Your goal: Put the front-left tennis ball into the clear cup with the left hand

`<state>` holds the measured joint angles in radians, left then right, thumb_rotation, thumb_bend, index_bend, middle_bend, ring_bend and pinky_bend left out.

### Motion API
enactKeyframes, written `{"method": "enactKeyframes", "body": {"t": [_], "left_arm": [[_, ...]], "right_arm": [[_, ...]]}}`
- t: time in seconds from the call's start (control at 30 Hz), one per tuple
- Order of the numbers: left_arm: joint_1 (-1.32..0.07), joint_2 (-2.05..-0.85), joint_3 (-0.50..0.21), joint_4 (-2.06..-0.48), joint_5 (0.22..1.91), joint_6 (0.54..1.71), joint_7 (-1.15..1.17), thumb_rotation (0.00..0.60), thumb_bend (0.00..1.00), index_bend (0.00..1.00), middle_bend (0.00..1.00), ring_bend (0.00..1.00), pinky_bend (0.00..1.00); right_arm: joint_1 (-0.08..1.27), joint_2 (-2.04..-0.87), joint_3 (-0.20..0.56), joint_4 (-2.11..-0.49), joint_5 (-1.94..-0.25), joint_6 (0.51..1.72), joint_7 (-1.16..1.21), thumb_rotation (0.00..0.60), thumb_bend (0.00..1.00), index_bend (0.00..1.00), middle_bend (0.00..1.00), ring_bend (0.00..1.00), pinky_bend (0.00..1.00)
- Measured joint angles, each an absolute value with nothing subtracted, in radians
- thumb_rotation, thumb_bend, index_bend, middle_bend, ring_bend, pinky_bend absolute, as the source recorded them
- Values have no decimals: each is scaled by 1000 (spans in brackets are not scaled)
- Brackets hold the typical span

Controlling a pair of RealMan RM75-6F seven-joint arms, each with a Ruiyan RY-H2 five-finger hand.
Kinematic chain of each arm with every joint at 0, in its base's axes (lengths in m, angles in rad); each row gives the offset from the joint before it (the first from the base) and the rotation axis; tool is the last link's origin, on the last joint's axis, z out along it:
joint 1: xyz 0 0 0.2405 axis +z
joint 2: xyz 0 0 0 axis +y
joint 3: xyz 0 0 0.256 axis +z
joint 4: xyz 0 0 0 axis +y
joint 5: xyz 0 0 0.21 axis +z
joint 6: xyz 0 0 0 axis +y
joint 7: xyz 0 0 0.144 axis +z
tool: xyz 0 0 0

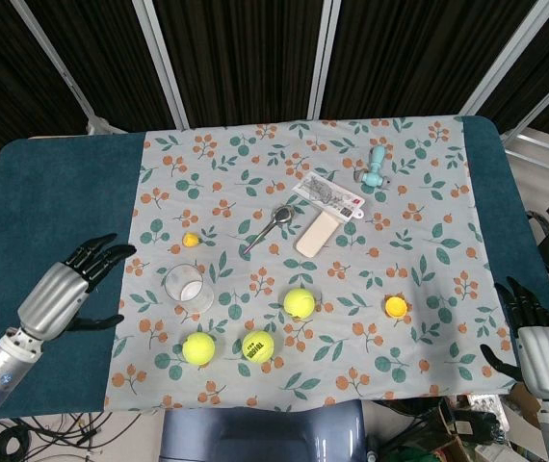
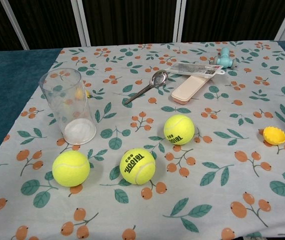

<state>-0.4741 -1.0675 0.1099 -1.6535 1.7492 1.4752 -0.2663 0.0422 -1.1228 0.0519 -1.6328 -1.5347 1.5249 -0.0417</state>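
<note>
Fingers (image 1: 96, 256) of my left hand (image 1: 63, 294) are spread and hold nothing, out over the teal bench top (image 1: 53, 202) left of the cloth. My right hand (image 1: 536, 346) hangs off the near-right corner, fingers apart, also with nothing in it. Only the head view shows either hand; the chest view has none of them.

The front-left tennis ball (image 2: 71, 168) sits on the flowered cloth (image 2: 222, 150), near edge, just in front of the clear cup (image 2: 70, 107), which stands upright. The chest view shows print on the second ball (image 2: 137, 165) beside it and on the third ball (image 2: 178, 129) further right. I also see a spoon (image 1: 270, 227), a pink case (image 1: 317, 233) and a yellow cap (image 1: 396, 307). Dark curtains (image 1: 236, 58) hang behind the bench.
</note>
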Motion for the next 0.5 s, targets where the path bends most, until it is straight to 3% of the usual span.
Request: {"method": "enactKeyframes", "body": {"t": [0.17, 0.5], "left_arm": [[-420, -1088, 179, -1613, 1834, 1493, -291, 600, 76, 117, 134, 19, 113], [-405, -1183, 204, -1544, 1892, 1463, -285, 600, 76, 124, 136, 19, 115]], "right_arm": [[42, -1121, 52, -1632, -1532, 1522, -37, 600, 166, 0, 0, 67, 240], [42, -1120, 53, -1634, -1530, 1521, -35, 600, 170, 0, 0, 67, 240]]}}
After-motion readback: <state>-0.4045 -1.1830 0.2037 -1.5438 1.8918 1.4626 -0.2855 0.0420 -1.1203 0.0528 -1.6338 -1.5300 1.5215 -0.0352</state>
